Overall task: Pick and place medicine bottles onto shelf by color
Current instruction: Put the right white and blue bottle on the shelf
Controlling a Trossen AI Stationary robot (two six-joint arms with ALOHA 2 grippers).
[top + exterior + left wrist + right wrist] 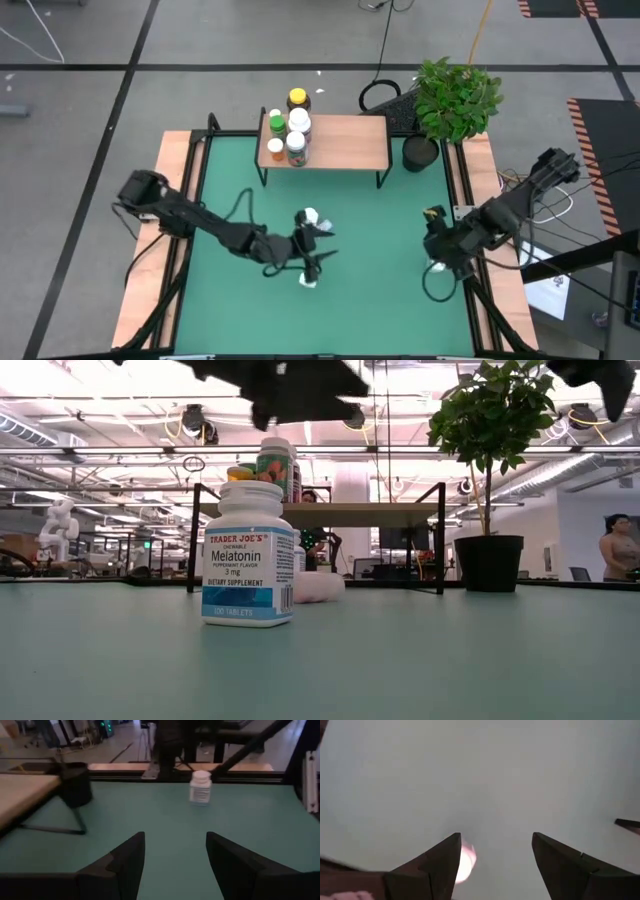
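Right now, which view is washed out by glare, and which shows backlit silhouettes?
Right wrist view: glare fills everything beyond the open right gripper. Low view: ceiling lights leave an arm overhead a dark silhouette; the melatonin bottle is well lit.

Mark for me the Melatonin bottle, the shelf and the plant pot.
Melatonin bottle (248, 575): low view, on its front label.
Shelf (345, 140): high view, on a bare part of its wooden top.
Plant pot (489, 563): low view, on its black side.

The white plastic pill bottle with a white cap and blue-and-white label (248, 554), standing on the green mat in the low view, reads "TRADER JOE'S", "Melatonin", "3 mg", "DIETARY SUPPLEMENT" and "100 TABLETS". A smaller line under "Melatonin" is too fine to read.
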